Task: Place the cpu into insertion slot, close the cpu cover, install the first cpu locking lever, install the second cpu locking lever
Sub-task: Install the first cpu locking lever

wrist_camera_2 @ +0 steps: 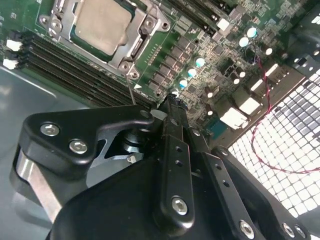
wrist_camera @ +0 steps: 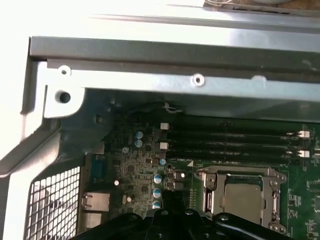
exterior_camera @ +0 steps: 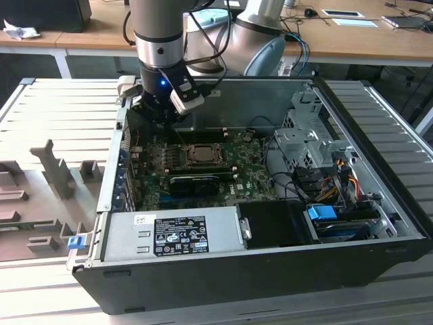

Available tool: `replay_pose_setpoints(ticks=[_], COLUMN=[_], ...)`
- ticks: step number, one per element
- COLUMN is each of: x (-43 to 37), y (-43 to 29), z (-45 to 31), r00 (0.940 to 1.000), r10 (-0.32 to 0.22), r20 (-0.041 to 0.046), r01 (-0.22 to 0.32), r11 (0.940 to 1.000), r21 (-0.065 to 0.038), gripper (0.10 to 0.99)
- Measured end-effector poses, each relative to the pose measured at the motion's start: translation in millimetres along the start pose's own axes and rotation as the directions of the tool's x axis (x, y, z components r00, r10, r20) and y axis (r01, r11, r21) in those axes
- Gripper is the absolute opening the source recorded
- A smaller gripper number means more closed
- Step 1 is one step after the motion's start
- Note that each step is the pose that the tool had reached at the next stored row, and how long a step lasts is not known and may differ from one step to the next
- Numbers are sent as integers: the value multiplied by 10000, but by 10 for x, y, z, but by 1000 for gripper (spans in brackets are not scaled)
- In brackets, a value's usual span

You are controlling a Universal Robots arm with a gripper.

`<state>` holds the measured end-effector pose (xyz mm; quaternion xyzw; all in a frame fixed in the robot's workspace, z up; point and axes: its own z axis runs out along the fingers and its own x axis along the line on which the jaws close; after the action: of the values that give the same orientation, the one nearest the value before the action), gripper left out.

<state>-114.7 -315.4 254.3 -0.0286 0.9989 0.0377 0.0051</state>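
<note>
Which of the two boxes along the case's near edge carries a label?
The silver-grey box at the exterior view's left; the black box beside it shows no label.

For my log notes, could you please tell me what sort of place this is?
Probably a robotics lab: a robot arm hangs over an open computer case on a slatted metal table, with cable-strewn wooden desks behind.
</note>
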Motion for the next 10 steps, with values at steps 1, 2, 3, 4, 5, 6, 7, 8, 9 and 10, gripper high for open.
replay_pose_setpoints(ticks=[1,2,3,4,5,6,7,8,9,10], x=[2,4,5,5,6,7,8,8,6,3], y=[12,30,57,72,86,97,108,123,150,164], z=[5,10,18,23,26,27,29,31,35,36], r00=[10000,10000,10000,10000,10000,10000,10000,10000,10000,10000], r10=[0,0,1,1,1,1,0,0,0,0], r20=[1,0,-1,0,0,0,-1,0,0,-1], r01=[0,0,-1,-1,-1,-1,0,0,0,0], r11=[10000,10000,10000,10000,10000,10000,10000,10000,10000,10000], r21=[-1,0,1,1,0,0,0,1,0,1], gripper=[106,106,106,106,106,106,106,106,106,106])
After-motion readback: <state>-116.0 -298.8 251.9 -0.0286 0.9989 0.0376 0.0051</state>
